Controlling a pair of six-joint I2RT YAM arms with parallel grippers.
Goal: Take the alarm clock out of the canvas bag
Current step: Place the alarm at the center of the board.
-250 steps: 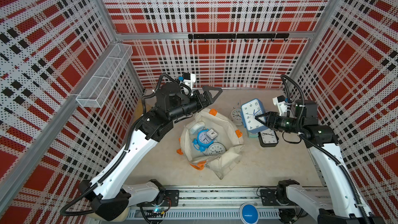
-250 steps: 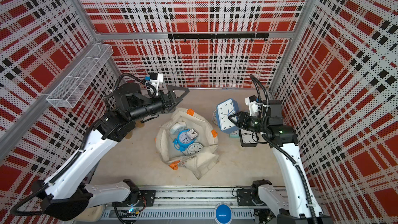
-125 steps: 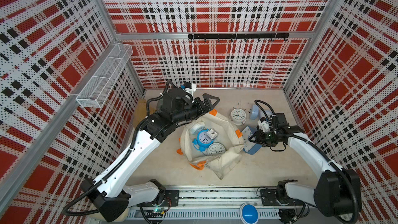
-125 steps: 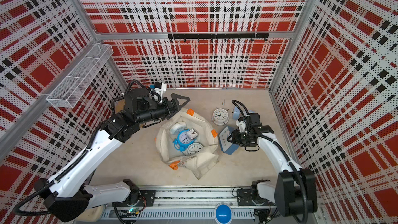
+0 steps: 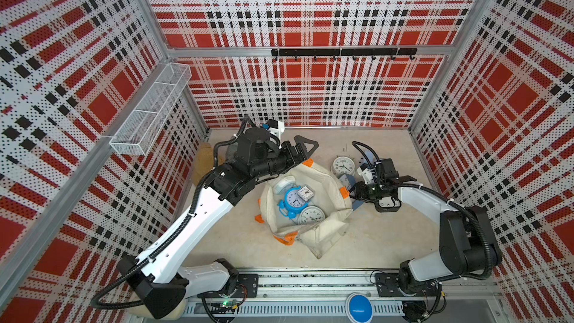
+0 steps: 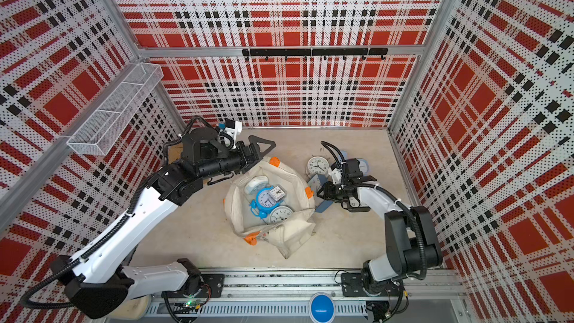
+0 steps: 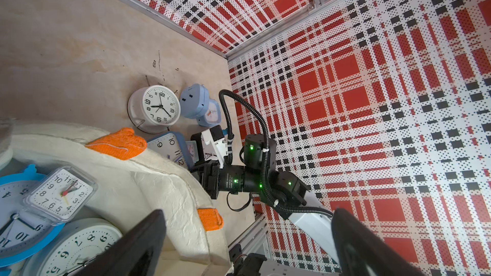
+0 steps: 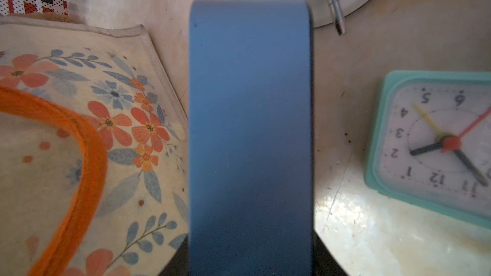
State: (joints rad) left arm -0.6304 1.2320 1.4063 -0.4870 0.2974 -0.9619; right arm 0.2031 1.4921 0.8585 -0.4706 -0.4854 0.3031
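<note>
The dark blue square plastic alarm clock (image 8: 249, 128) is out of the bag. It stands on edge on the pale tabletop (image 5: 372, 243), set between the jaws of the right claw (image 5: 351, 193) and right against the bag's outer wall. Its blue side fills the space between those jaws, and I cannot tell whether they press on it or only flank it.

Just ahead of that claw's tips lies the large floppy cream-white canvas bag (image 5: 324, 237), with orange strap handles and a flower print on its outer side. Its mouth is open upward. Inside it, further ahead of the right claw, sits a bright blue round twin-bell clock (image 5: 291, 202). A small clear-cased square clock (image 5: 306, 193) lies partly on top of it, and a white round clock (image 5: 311, 215) sits just beside it.

The left claw (image 5: 295, 160) hangs over the bag's far rim with its jaws spread wide. It holds nothing and is apart from the canvas.

On the back-wall side of the right claw, a white round metal-legged clock (image 5: 343, 165) lies face up. A mint-green square clock (image 8: 435, 142) lies face up near the right claw, apart from the blue clock.

Behind the left claw, a white wire-mesh basket (image 5: 152, 110) hangs on the plaid wall. A black hook rail (image 5: 341, 52) runs high on the back wall, beyond both claws.
</note>
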